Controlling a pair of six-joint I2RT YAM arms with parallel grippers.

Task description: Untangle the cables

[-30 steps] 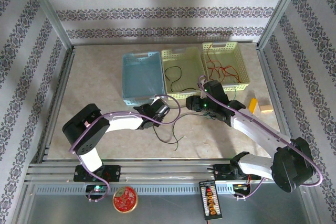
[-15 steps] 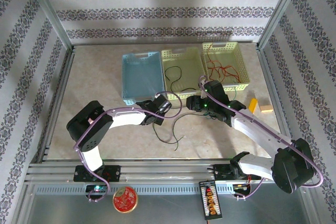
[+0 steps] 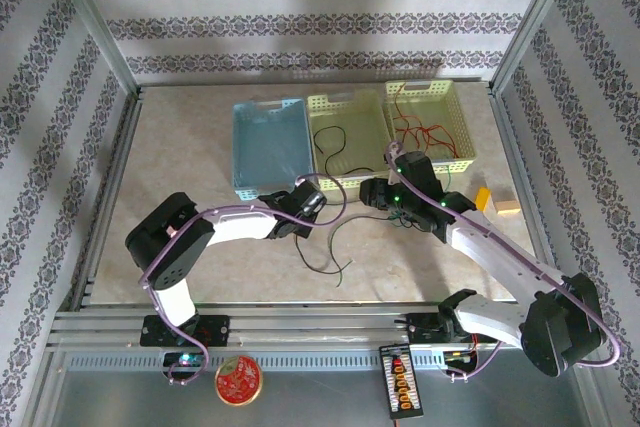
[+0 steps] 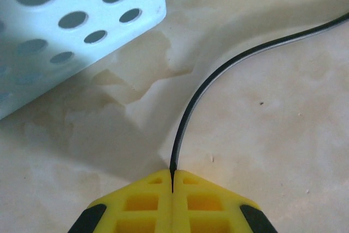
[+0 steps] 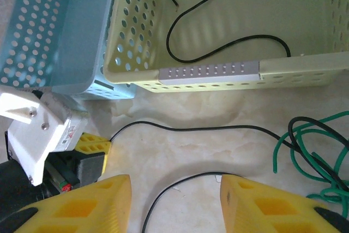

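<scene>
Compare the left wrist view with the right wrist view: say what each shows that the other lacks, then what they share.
Left wrist view, not the right: a close-up of the left gripper closed tight, pinching the black cable at its seam. Right wrist view, not the left: the open right gripper, a yellow-green basket holding a second black cable, and a green cable tangle. Shared: the blue basket, the pale table and the gripped cable running across it.
</scene>
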